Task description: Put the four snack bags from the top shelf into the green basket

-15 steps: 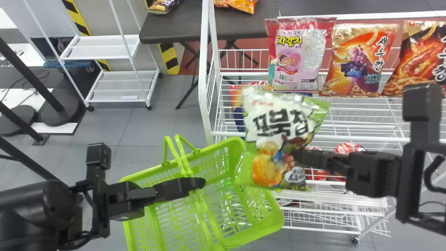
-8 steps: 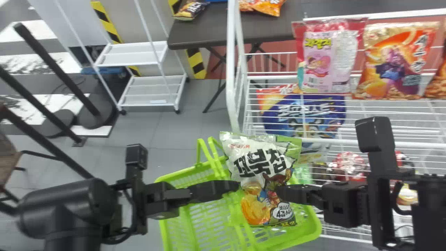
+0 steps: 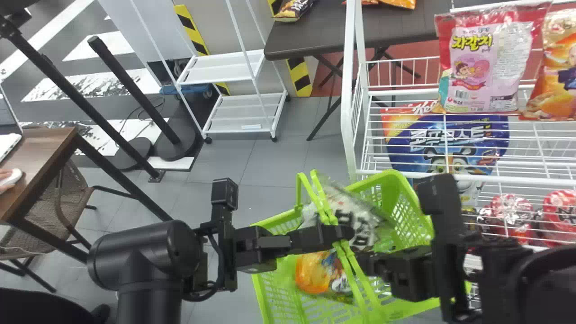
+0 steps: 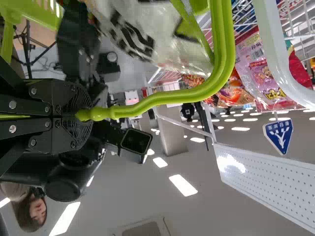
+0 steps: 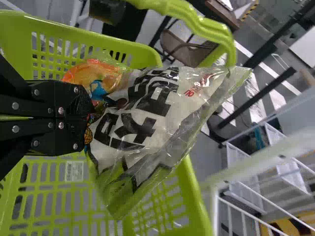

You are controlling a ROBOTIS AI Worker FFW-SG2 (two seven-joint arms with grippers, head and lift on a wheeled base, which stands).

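My left gripper (image 3: 344, 233) is at the raised handles of the green basket (image 3: 396, 204); in the left wrist view the left gripper (image 4: 83, 115) is shut on a handle (image 4: 162, 101). My right gripper (image 3: 365, 262) stands over the basket, holding a white-and-green snack bag (image 3: 310, 270) partly behind the handles. The right wrist view has the right gripper (image 5: 84, 118) shut on that bag (image 5: 142, 118), whose printed part slants across the basket's opening. On the top shelf stand a pink bag (image 3: 483, 67) and an orange bag (image 3: 555, 67).
The white wire rack (image 3: 351, 90) rises just behind the basket. Its lower levels hold a blue bag (image 3: 445, 139) and red packs (image 3: 513, 211). A dark table (image 3: 315, 38) and a white cart (image 3: 243, 99) stand farther back.
The right gripper has carried the bag leftward and down relative to the basket, from its right side to the handles. The head view has swung left, shifting the rack and basket rightward.
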